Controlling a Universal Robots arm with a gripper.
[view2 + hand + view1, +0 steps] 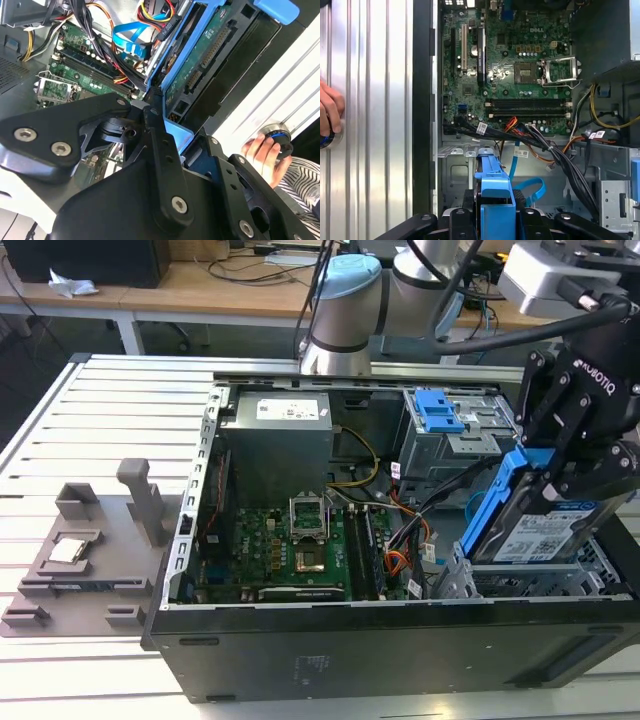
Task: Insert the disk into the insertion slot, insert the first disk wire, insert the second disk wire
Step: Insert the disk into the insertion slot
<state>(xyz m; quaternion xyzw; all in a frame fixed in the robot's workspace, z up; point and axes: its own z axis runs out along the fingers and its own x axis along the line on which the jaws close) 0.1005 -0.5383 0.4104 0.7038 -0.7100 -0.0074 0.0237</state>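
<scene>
The exterior view takes in the whole open black computer case point(350, 650) lying on a ribbed metal table point(100, 410), with the green motherboard point(270, 550) flat on its floor. Both wrist views look from much closer in. In the wide view the black claw point(565, 475) is clamped on the disk point(540, 535), a flat grey slab with a white-and-blue label in a bright blue plastic frame. The disk is held steeply tilted, its lower end at the mouth of the slot point(455, 580), a silver cage of punched sheet metal at the case's corner on the exterior view's right. The second wrist view shows the underside of the disk point(210, 55), green and dotted with small parts, which the other views hide. The first wrist view looks down past the disk point(495, 185) into the cage. There the glossy light-blue cable point(530, 187) curls in a loop just beside it, and the thin red and orange wires point(511, 124) run farther off among black cables point(560, 160). Both wrist views catch a person's hand point(330, 112) on the table outside the case.
</scene>
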